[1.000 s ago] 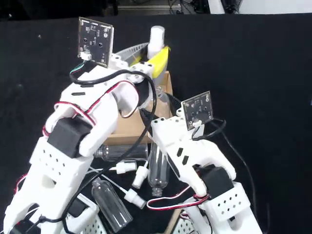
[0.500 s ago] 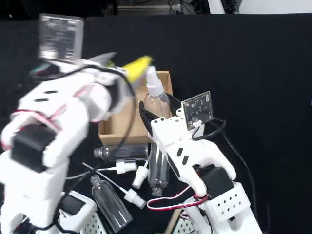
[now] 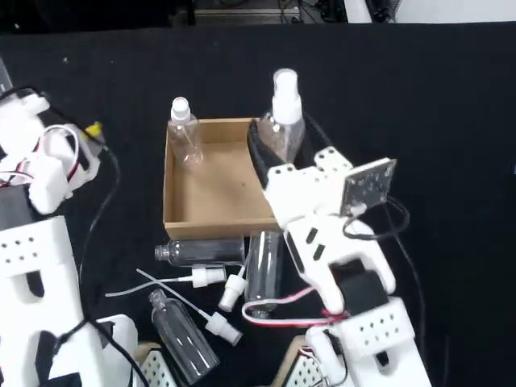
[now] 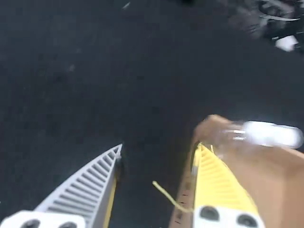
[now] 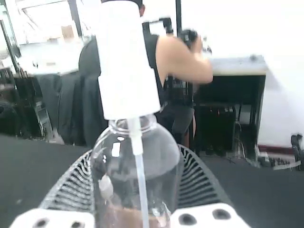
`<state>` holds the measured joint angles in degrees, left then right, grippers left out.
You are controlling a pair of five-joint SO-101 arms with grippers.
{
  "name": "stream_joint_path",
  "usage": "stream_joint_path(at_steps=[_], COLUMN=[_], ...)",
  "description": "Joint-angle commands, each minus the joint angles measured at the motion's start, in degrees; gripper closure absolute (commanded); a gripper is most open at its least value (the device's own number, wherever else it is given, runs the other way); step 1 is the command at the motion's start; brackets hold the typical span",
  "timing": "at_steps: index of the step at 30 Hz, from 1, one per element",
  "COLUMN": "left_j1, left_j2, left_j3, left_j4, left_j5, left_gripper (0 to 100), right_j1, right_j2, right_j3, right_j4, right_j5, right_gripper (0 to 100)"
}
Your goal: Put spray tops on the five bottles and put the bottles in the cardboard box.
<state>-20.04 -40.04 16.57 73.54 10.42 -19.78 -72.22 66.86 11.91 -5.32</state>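
- Where the black worktop (image 3: pixel 451 97) lies nearest to the arms, three uncapped bottles (image 3: pixel 181 334) lie among three loose spray tops (image 3: pixel 210 276).
- Behind them, the cardboard box (image 3: pixel 211 216) holds one capped bottle (image 3: pixel 184 133) upright in its far left corner.
- The right hand (image 3: pixel 282 149) grips a second capped bottle (image 3: pixel 284 113) at the box's far right corner.
- The left hand (image 4: pixel 157 156) is wide and empty.

Black table cover (image 3: pixel 435 105): matte, spans the whole work surface, carries a few pale specks. Past the cover's far edge: tangled dark cables (image 3: pixel 300 10), and a white panel (image 3: pixel 451 10) toward its far right corner. Well behind the cover, in the room: pale-topped desk (image 5: pixel 237 64) and loose cables (image 5: pixel 278 161) at floor level.
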Motion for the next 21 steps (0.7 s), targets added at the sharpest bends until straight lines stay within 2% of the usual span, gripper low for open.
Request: stream_joint_path(at_steps=[1, 7, 14, 21], left_j1=[-6.2, -9.5, -4.6, -2.2], left_j2=[-1.0, -1.0, -1.0, -1.0], left_j3=[12.5, 25.6, 40.2, 51.0], left_j4=[-15.1, -27.4, -41.3, -53.0], left_j5=[-0.4, 0.1, 0.2, 0.2], left_gripper=[78, 78, 78, 78], right_j1=[1.8, 1.8, 1.8, 3.7], right_j2=[12.8, 27.5, 34.5, 45.1], right_j3=[-0.4, 0.0, 0.5, 7.4], right_j4=[-13.5, -24.0, -29.0, -54.0], right_j5=[-0.2, -0.4, -0.1, -0.2], right_gripper=[98.8, 98.7, 98.8, 98.8])
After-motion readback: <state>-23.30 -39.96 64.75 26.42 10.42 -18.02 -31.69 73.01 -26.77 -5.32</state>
